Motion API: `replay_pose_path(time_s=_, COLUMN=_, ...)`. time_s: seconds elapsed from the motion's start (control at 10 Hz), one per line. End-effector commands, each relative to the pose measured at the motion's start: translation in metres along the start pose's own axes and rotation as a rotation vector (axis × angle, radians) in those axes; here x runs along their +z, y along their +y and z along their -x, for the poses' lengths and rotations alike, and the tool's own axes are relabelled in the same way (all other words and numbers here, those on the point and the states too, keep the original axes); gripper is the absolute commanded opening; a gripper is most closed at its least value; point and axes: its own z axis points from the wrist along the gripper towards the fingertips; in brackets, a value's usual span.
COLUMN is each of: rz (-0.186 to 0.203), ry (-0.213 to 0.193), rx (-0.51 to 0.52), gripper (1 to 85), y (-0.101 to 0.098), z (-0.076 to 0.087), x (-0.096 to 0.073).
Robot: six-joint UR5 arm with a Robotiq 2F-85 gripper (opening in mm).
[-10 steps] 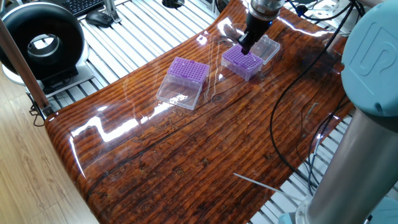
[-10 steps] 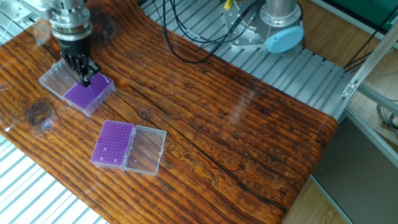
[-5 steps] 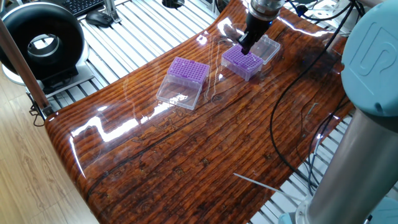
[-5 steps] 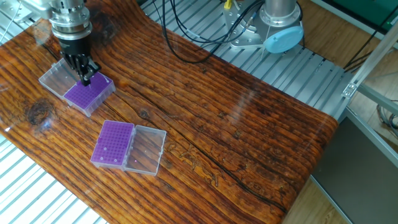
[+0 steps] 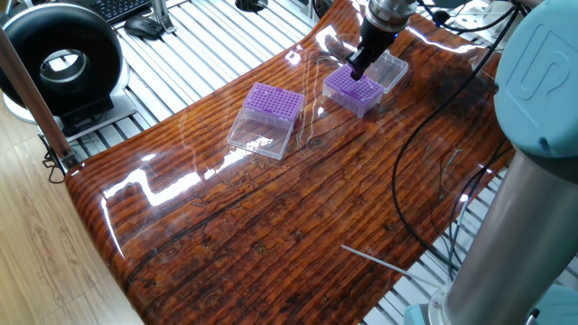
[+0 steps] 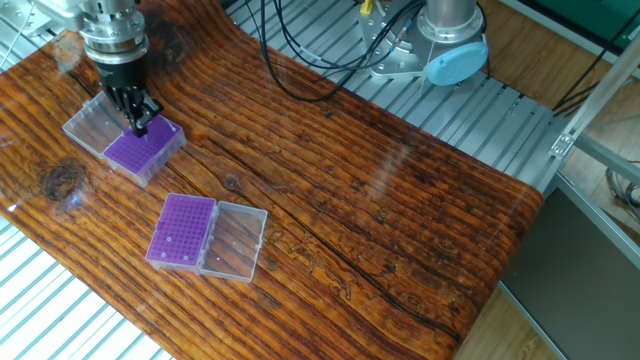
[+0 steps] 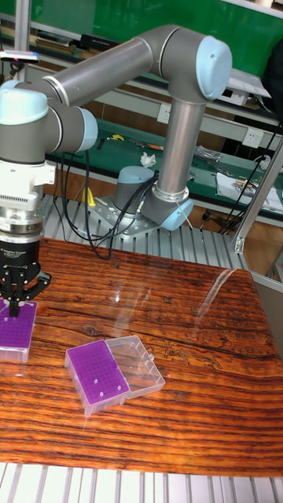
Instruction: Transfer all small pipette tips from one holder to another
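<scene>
Two purple tip boxes lie on the wooden table, each with its clear lid folded open. My gripper (image 6: 138, 122) (image 5: 357, 70) (image 7: 14, 302) stands upright over the far box (image 6: 140, 152) (image 5: 350, 88) (image 7: 16, 326), its fingertips down at the box's top near one edge. The fingers look pressed together, and no tip shows between them at this size. The near box (image 6: 180, 232) (image 5: 273, 104) (image 7: 96, 377) lies apart from the gripper. A few small pipette tips (image 7: 93, 383) (image 6: 170, 239) show on it as pale dots. The far box's top is a fine dotted grid.
The near box's clear lid (image 6: 232, 240) (image 5: 260, 135) lies flat beside it, and the far box's lid (image 6: 92, 125) (image 5: 388, 68) sits behind the gripper. A thin white cable tie sticks out from the arm near its base. Black cables (image 5: 406, 171) cross the wood. The arm's base (image 6: 445, 45) is bolted beyond the table.
The gripper stays at the far box with its fingers the same. The arm's near link has shifted very slightly in one fixed view.
</scene>
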Motion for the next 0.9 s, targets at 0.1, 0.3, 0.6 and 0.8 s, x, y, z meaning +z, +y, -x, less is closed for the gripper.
replay_pose_path(time_s=0.1, rz=0.012, ry=-0.008, rx=0.011, gripper=1.0, y=-0.003, z=0.000, x=0.004)
replay_pose_path(time_s=0.3, rz=0.010, ry=-0.010, rx=0.014, gripper=1.0, y=-0.003, z=0.000, x=0.008)
replay_pose_path(time_s=0.6, rz=0.008, ry=0.009, rx=0.010, gripper=1.0, y=-0.003, z=-0.004, x=0.011)
replay_pose_path(time_s=0.8, rz=0.005, ry=0.047, rx=-0.015, gripper=2.0, y=-0.004, z=-0.013, x=0.012)
